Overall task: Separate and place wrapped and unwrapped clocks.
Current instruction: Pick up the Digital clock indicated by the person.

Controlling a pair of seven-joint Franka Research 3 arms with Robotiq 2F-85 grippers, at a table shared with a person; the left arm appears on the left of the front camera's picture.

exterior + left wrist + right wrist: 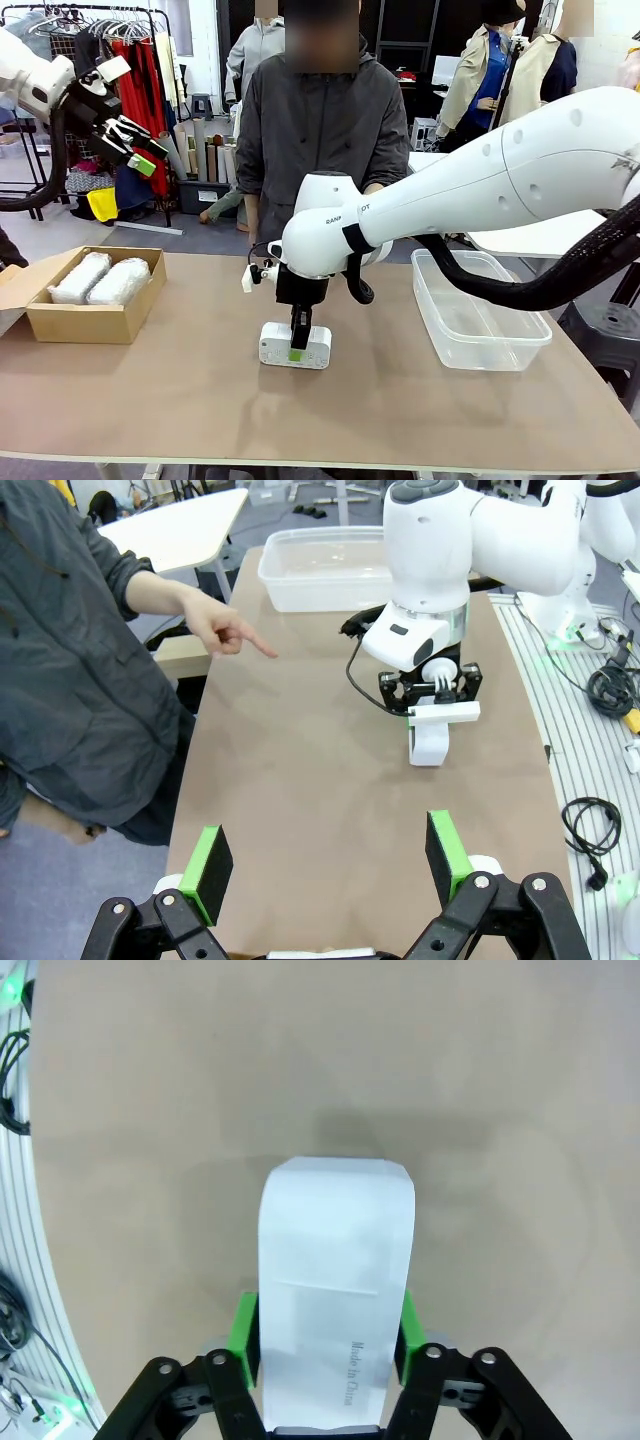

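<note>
The unwrapped clock point(295, 346), a bare white rounded block, lies on the brown table near its middle. My right gripper point(298, 348) stands straight down over it, green pads pressed on both long sides of the clock point(335, 1250). The left wrist view shows the same grip point(432, 702) from across the table. Two wrapped clocks point(80, 277) point(119, 281), swathed in bubble wrap, lie side by side in the cardboard box point(80, 322) at the left. My left gripper point(135, 145) hangs open high above the table's left end, its fingers point(213, 865) wide apart with nothing between them.
A clear plastic tub point(480, 345) stands on the right part of the table, also seen as the tub point(320, 580) behind my right arm. A person stands at the far side; a hand point(225, 630) points a finger over the table. Cables lie beside the table point(590, 830).
</note>
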